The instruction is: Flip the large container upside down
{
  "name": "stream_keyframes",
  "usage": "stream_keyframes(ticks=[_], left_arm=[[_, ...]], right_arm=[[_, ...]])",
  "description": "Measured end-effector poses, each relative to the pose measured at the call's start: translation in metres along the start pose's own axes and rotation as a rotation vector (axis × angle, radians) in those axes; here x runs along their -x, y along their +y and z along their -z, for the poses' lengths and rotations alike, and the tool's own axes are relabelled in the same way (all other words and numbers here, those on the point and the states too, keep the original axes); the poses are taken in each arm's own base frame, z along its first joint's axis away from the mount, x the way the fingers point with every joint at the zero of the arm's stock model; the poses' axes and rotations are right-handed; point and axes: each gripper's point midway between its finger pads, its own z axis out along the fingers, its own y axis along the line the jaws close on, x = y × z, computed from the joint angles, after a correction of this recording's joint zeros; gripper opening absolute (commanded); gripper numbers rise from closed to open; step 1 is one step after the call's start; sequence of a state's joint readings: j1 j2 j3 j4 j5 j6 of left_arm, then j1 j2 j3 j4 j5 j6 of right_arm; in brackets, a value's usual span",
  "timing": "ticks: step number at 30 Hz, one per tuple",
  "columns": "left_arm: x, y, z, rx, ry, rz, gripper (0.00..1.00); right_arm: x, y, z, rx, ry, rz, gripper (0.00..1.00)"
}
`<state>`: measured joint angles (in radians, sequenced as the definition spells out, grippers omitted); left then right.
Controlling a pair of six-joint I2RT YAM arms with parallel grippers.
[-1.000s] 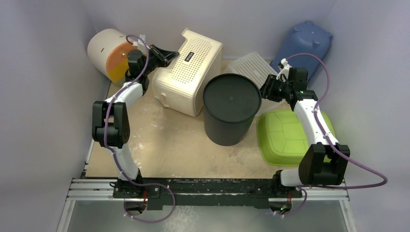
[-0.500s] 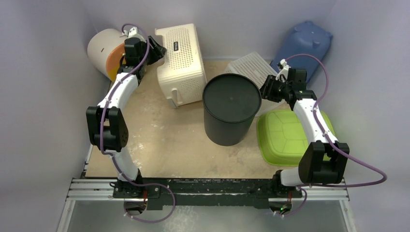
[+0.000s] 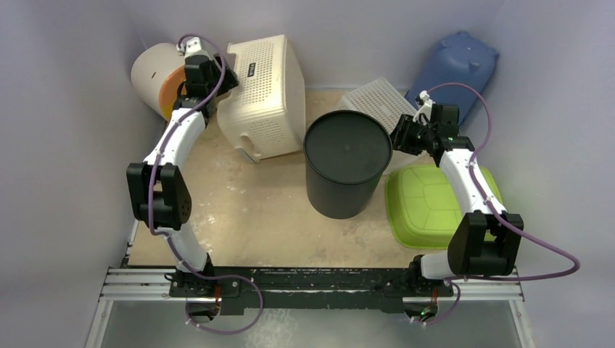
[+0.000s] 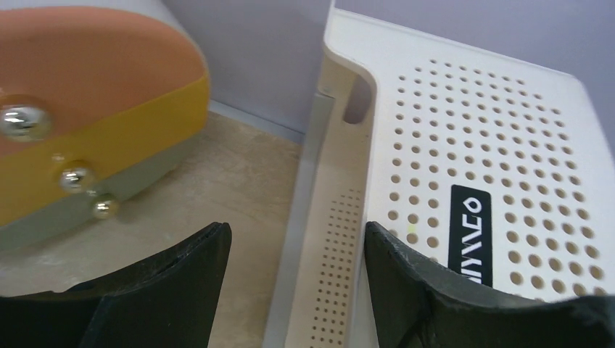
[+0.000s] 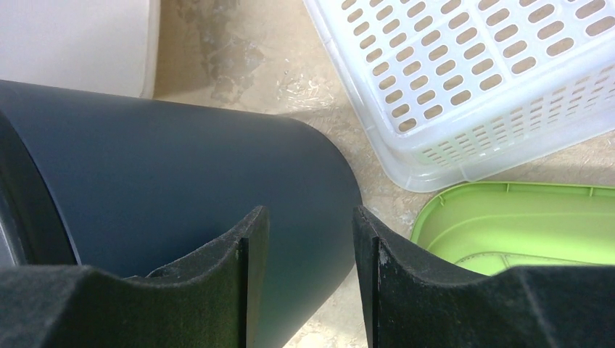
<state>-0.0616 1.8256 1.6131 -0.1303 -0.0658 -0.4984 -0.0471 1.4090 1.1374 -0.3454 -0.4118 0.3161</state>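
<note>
The large container (image 3: 265, 98) is a cream perforated bin with a black label. It rests tilted at the back left, near the wall. My left gripper (image 3: 216, 78) is open at its left edge. In the left wrist view the container (image 4: 493, 159) fills the right side. Its rim runs between the spread fingers of the left gripper (image 4: 294, 250), and the right finger lies against its labelled face. My right gripper (image 3: 400, 134) is open beside the upper right side of the black bin (image 3: 344, 163). In the right wrist view nothing sits between the fingers of the right gripper (image 5: 310, 225).
The black bin (image 5: 167, 167) stands mid-table with its closed end up. A white slotted basket (image 3: 377, 98) lies behind it, a green tub (image 3: 428, 203) to its right, and a blue container (image 3: 457, 61) leans at the back right. A round white, orange and yellow object (image 3: 156, 72) sits at the back left corner.
My left gripper went from shut to open, letting go of the cream container. The container swung left and back toward the wall. The right arm has not moved.
</note>
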Motion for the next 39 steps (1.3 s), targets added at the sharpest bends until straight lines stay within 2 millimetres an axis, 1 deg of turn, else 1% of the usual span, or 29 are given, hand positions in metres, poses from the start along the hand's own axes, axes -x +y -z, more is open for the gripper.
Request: stream_keyframes(ticks=[4,6,8,9,11,13,14,17,19,20,21,22,24,25,26,27,28,29,32,34,39], left_arm=[[0.005,0.028,0.01,0.118,-0.036,-0.034,0.64],[0.006,0.044,0.012,0.176,-0.05,-0.046,0.63],[0.006,0.064,0.012,0.242,-0.061,-0.058,0.62],[0.004,0.076,0.013,0.281,-0.06,-0.067,0.62],[-0.006,0.092,0.012,0.323,-0.031,-0.072,0.62],[-0.026,0.101,0.011,0.344,0.031,-0.092,0.61],[-0.045,0.107,0.012,0.363,0.095,-0.116,0.61],[-0.121,0.129,0.014,0.409,0.327,-0.178,0.61],[-0.16,0.139,0.019,0.429,0.45,-0.204,0.6],[-0.172,0.143,0.022,0.436,0.494,-0.21,0.6],[-0.179,0.145,0.025,0.44,0.523,-0.214,0.61],[-0.182,0.146,0.027,0.442,0.537,-0.215,0.61],[-0.181,0.145,0.028,0.44,0.538,-0.215,0.67],[-0.179,0.145,0.028,0.438,0.534,-0.215,0.68],[-0.178,0.144,0.028,0.435,0.533,-0.217,0.68],[-0.177,0.143,0.029,0.433,0.532,-0.219,0.69],[-0.175,0.142,0.03,0.429,0.531,-0.219,0.69],[-0.172,0.14,0.032,0.423,0.525,-0.22,0.69],[-0.155,0.131,0.038,0.399,0.489,-0.216,0.69],[-0.136,0.122,0.045,0.382,0.444,-0.21,0.7],[-0.078,0.095,0.062,0.328,0.302,-0.189,0.71]], right_arm=[[-0.001,0.0,0.0,0.001,0.002,0.002,0.49],[-0.001,0.0,-0.001,0.003,0.004,0.002,0.49],[-0.002,-0.001,-0.003,0.005,0.009,0.002,0.48],[-0.002,-0.001,-0.004,0.005,0.012,0.001,0.49],[-0.003,-0.002,-0.005,0.007,0.014,0.002,0.49],[-0.006,-0.002,-0.006,0.008,0.019,-0.001,0.48],[-0.008,-0.003,-0.006,0.009,0.023,-0.002,0.48],[-0.013,-0.004,-0.008,0.01,0.035,-0.007,0.48],[-0.015,-0.004,-0.008,0.01,0.04,-0.01,0.48],[-0.015,-0.004,-0.008,0.01,0.04,-0.01,0.48],[-0.014,-0.004,-0.008,0.011,0.039,-0.009,0.48],[-0.014,-0.004,-0.008,0.012,0.038,-0.009,0.48],[-0.014,-0.004,-0.008,0.013,0.037,-0.008,0.49],[-0.014,-0.004,-0.008,0.013,0.037,-0.008,0.5],[-0.014,-0.004,-0.008,0.013,0.037,-0.008,0.54],[-0.014,-0.004,-0.008,0.013,0.037,-0.008,0.69],[-0.014,-0.004,-0.008,0.012,0.037,-0.007,0.91],[-0.014,-0.005,-0.008,0.01,0.036,0.0,0.99],[-0.009,-0.01,-0.006,-0.016,0.027,0.011,1.0],[0.003,-0.011,-0.001,-0.04,0.003,0.025,1.0],[0.059,-0.002,0.02,-0.087,-0.129,0.107,1.0]])
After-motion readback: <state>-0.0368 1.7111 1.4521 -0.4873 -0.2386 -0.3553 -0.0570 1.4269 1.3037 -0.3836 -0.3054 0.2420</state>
